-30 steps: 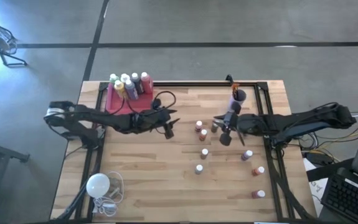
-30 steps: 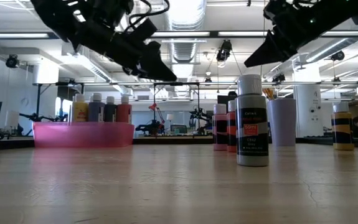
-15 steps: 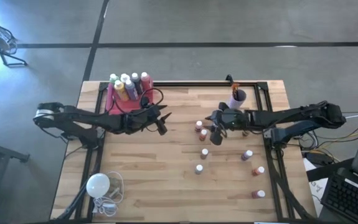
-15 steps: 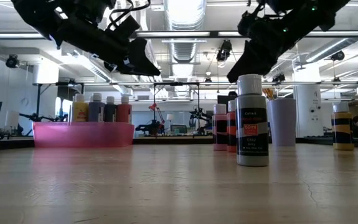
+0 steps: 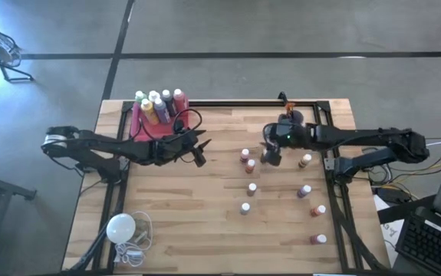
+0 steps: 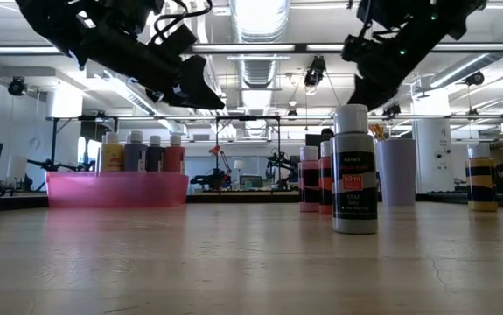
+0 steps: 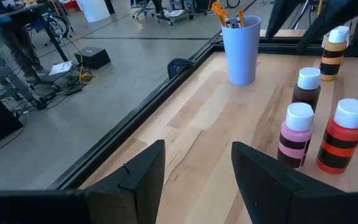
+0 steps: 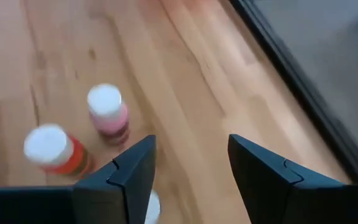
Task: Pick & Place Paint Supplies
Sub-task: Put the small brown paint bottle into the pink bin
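Observation:
Small white-capped paint bottles stand upright, scattered on the wooden table point(image 5: 205, 222): a pink one point(image 8: 108, 113) and a red one point(image 8: 51, 150) side by side point(image 5: 247, 159), a brown one point(image 7: 307, 88), and others toward the right edge point(image 5: 305, 190). Larger bottles point(image 5: 157, 103) stand in the pink tray point(image 5: 142, 123). Brushes sit in a blue cup point(image 7: 241, 50). My right gripper point(image 5: 271, 156) hovers open above the table near the brown bottle; a white cap point(image 8: 152, 208) shows between its fingers. My left gripper point(image 5: 198, 156) hangs open in the air right of the tray.
A white round bulb with its cord point(image 5: 122, 228) lies at the near left corner. A black frame rail point(image 5: 243, 103) runs along the far edge and both sides. The nearest bottle point(image 6: 354, 171) stands in front of the low camera. Bare wood lies between tray and bottles.
My left gripper drew back toward the table's left edge and the tray, then held still. My right gripper edged slightly toward the far edge while lowering and turning. The left stayed open and the right opened wider; no bottle moved.

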Available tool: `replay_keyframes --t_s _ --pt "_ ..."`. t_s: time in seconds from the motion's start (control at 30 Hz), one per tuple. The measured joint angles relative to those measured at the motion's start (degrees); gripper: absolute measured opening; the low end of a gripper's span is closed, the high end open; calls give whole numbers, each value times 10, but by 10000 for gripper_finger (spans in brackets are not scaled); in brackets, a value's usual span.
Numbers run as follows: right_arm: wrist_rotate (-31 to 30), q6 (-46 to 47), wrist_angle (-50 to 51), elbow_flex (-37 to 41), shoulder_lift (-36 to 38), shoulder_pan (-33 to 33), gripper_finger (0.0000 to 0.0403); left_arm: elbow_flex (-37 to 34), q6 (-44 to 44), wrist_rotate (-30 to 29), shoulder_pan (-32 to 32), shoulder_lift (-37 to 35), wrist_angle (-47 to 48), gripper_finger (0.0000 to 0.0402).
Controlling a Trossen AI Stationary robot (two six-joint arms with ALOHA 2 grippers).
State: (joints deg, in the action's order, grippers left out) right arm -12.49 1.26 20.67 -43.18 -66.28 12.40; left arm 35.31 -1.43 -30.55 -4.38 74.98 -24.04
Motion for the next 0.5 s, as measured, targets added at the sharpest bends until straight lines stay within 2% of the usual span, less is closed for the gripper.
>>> replay_keyframes --t_s 0.17,0.3,0.5 --pt "49 52 38 39 62 -4 185 0 0 0 0 0 0 191" --pt "51 99 70 83 106 -18 180 0 0 0 0 0 0 191" --pt "53 151 53 163 145 -30 193 0 1 0 0 0 -2 191"
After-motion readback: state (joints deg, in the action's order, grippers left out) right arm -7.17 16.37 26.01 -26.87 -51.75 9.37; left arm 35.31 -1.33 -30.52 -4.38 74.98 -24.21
